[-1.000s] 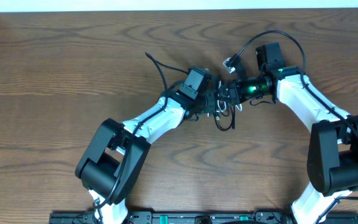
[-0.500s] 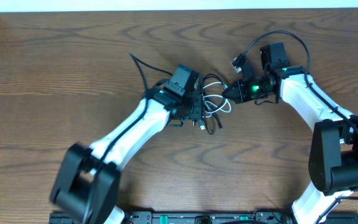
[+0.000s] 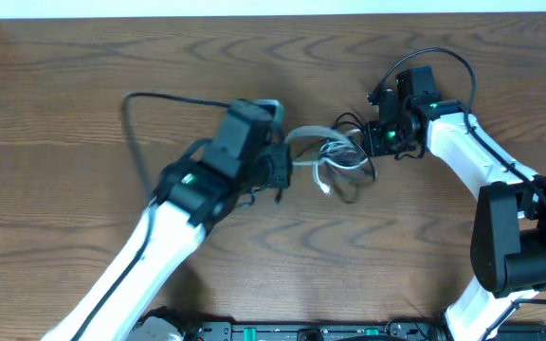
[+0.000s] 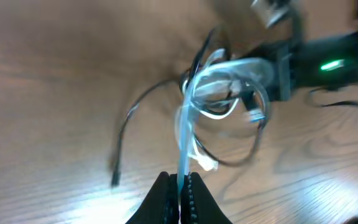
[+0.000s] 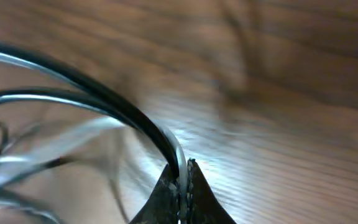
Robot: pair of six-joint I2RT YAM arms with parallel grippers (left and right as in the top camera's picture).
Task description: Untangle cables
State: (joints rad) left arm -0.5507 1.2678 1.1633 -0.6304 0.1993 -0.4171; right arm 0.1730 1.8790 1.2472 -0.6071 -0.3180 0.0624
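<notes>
One white cable [image 4: 183,134], one black cable [image 5: 114,102], two grippers of mine, left gripper [image 4: 179,186], right gripper [image 5: 182,180], one wooden table [image 3: 64,57]

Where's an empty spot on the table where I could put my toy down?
The biggest bare patch of table lies at the left side, beyond the left arm. The far corners, beyond the arms, are bare too. It is crowded in the middle, where the white cable and black cable tangle.
</notes>
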